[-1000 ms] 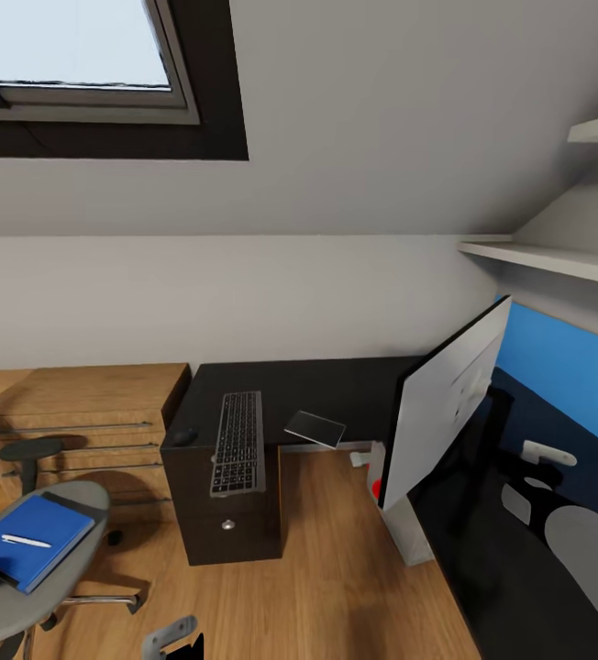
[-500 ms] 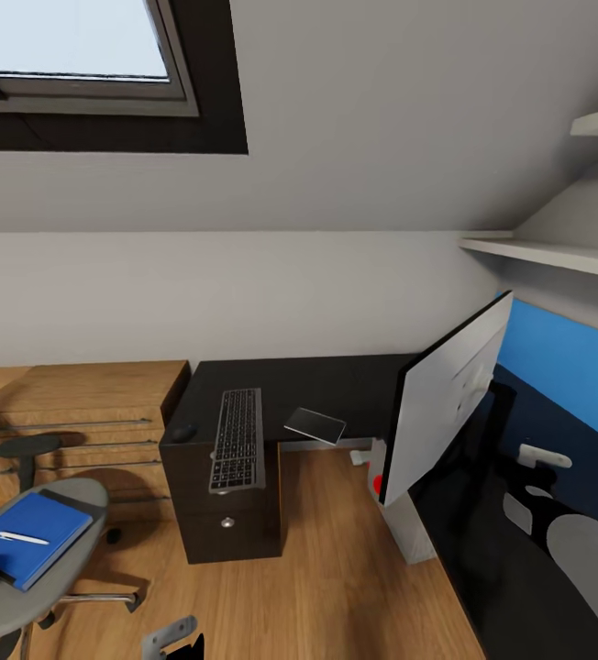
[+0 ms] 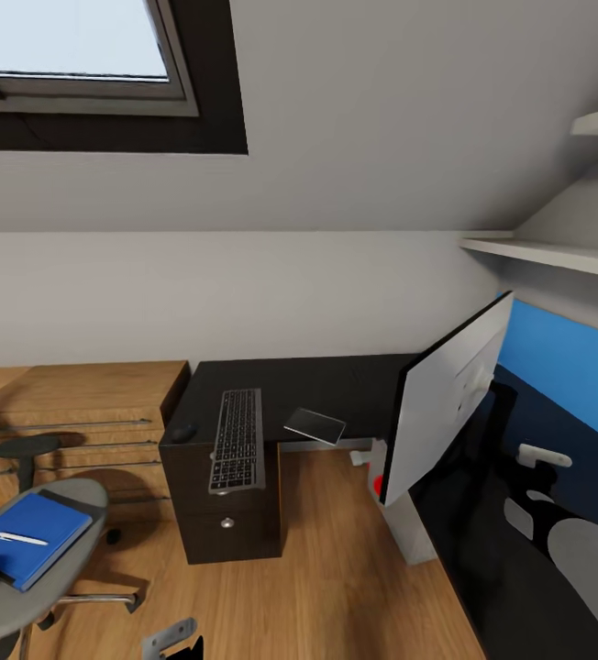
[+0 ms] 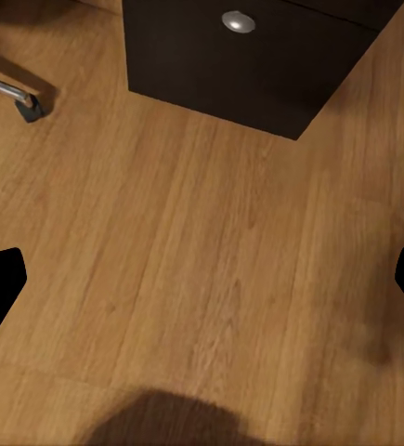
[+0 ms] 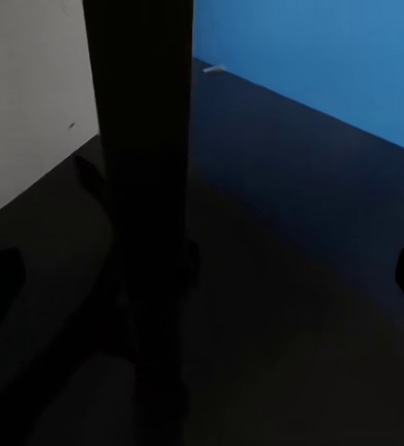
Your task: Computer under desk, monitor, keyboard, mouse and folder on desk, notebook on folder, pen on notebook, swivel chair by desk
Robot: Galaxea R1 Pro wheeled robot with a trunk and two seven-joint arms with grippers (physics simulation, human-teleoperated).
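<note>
Left gripper [image 4: 202, 279]: jaws wide apart, hovering above wood floor [image 4: 211, 260].
Right gripper [image 5: 202, 269]: jaws apart, facing monitor [image 3: 441, 399] stand.
Desk [image 3: 336, 380]: centre frame, black.
Keyboard [image 3: 238, 440]: on desk's drawer end; mouse [image 3: 183, 433] just left.
Notebook [image 3: 315, 425]: overhanging desk edge.
Swivel chair [image 3: 24, 568]: lower left; folder [image 3: 26, 538] on seat, pen [image 3: 22, 538] on top.

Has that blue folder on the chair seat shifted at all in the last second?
No. The blue folder lies on the swivel chair seat just as before, the white pen still on it. The slight shift against the frame is shared by the desk; the camera moved.
</note>
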